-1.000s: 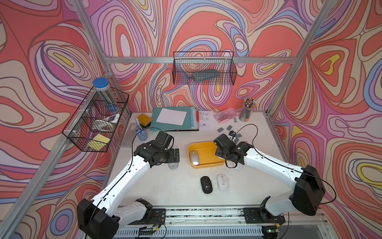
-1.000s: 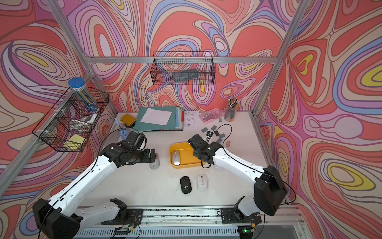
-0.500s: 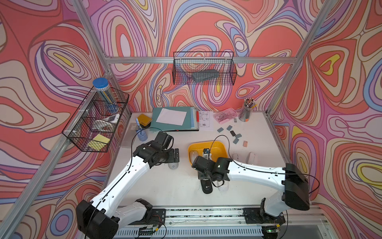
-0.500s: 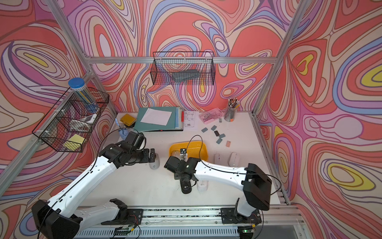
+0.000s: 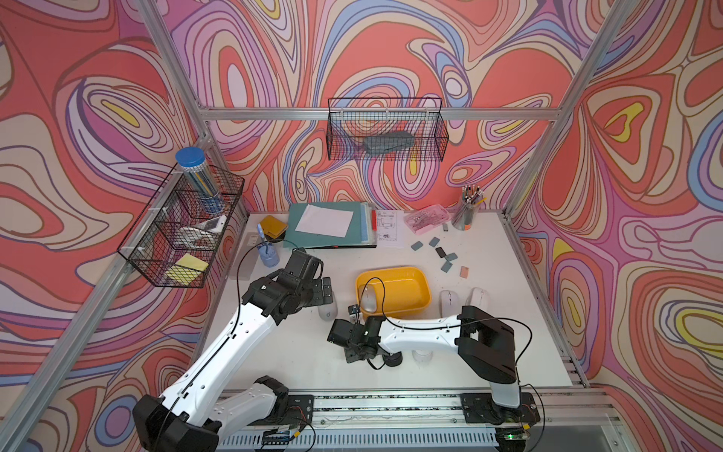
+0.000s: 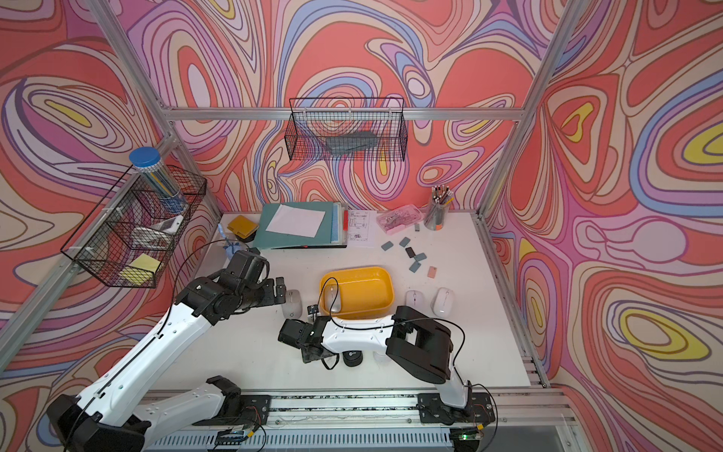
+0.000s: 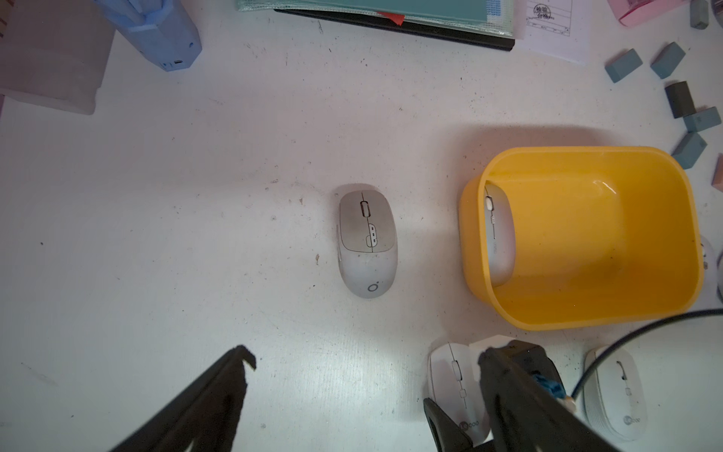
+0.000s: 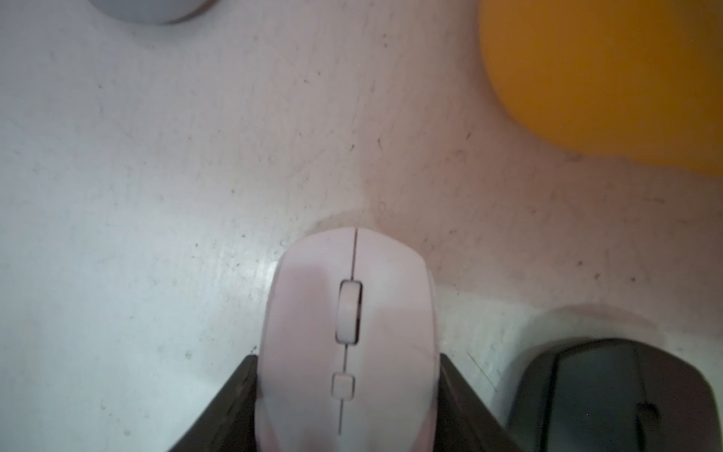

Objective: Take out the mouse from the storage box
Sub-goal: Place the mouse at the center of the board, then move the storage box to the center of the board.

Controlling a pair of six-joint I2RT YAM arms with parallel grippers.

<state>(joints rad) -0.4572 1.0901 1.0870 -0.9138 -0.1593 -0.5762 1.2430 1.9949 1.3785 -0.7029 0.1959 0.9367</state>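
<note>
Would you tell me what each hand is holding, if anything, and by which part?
The right hand grips the white mouse by its two long sides, behind the scroll wheel. The left hand is open and empty.

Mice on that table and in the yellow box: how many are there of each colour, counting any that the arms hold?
Black mouse: 1
White mice: 4, two right of the box, one beside the black mouse, one in the right gripper
Grey mouse: 1, in the box
Grey-and-white mouse: 1, left of the box
Total: 7
</note>
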